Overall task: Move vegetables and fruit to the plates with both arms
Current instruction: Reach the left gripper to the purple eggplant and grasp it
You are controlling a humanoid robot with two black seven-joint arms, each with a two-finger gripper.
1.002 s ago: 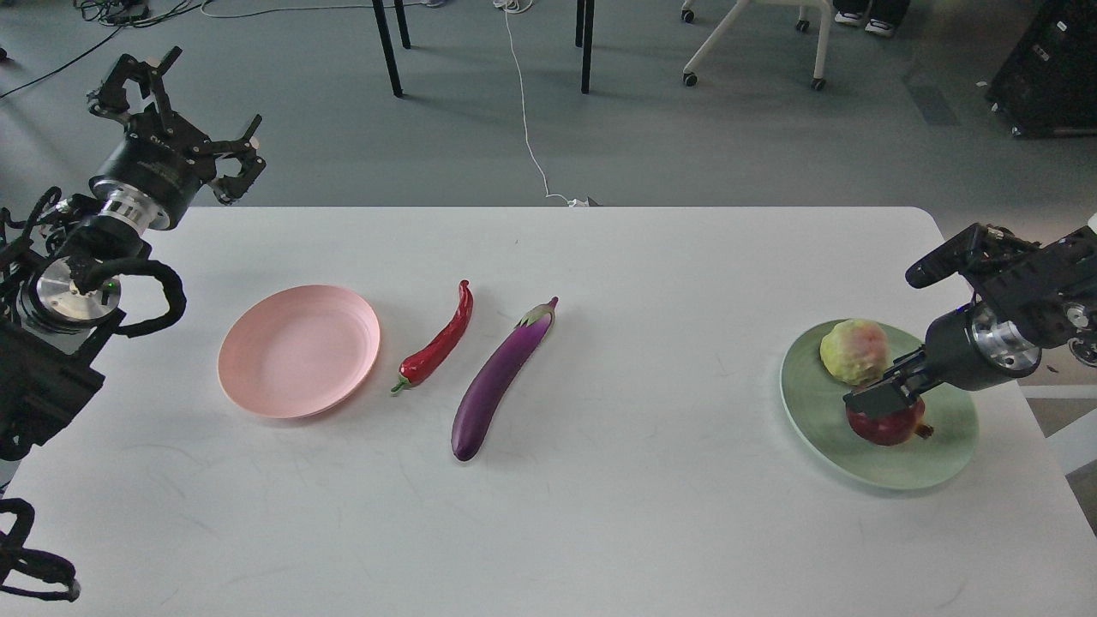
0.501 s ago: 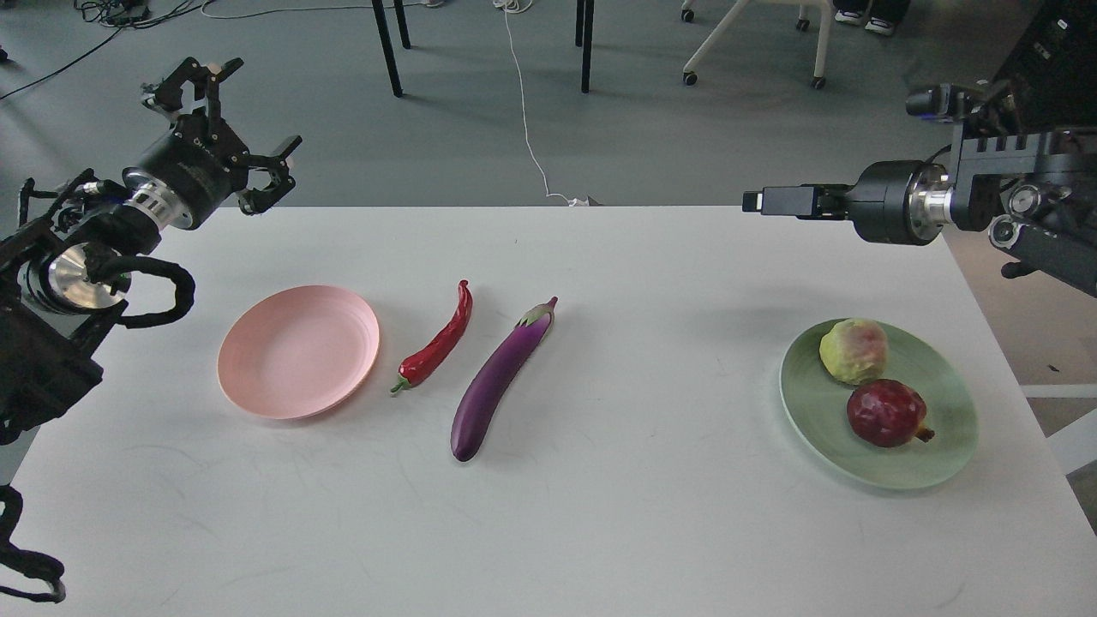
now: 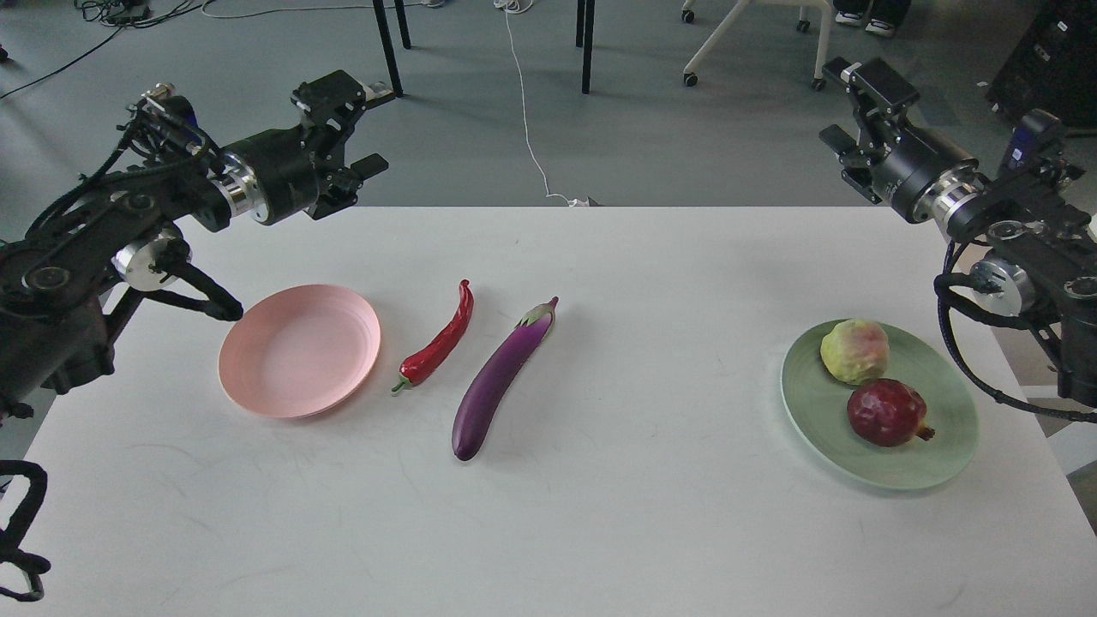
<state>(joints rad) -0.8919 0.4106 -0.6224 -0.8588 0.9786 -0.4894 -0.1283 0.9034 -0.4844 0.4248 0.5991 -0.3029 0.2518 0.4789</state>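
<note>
The pink plate [image 3: 298, 350] lies bare at the left of the white table. The red chili [image 3: 439, 341] and the purple eggplant [image 3: 501, 377] lie side by side on the table just right of it. The green plate [image 3: 943, 454] at the right holds the yellow-green fruit [image 3: 854, 350] and the pomegranate [image 3: 887, 412]. My left gripper [image 3: 373, 126] hangs open and empty above the table's back left edge, beyond the pink plate. My right gripper [image 3: 838, 104] is open and empty, raised beyond the back right corner, well above the green plate.
The white table [image 3: 651, 283] has a rounded back right corner. Behind it on the grey floor are black table legs [image 3: 387, 47], a white cable [image 3: 527, 128] and a wheeled chair base [image 3: 754, 43].
My right gripper has let go of the pomegranate on the green plate, risen and swung back to the far right. My left gripper has moved right and turned toward the table's back edge.
</note>
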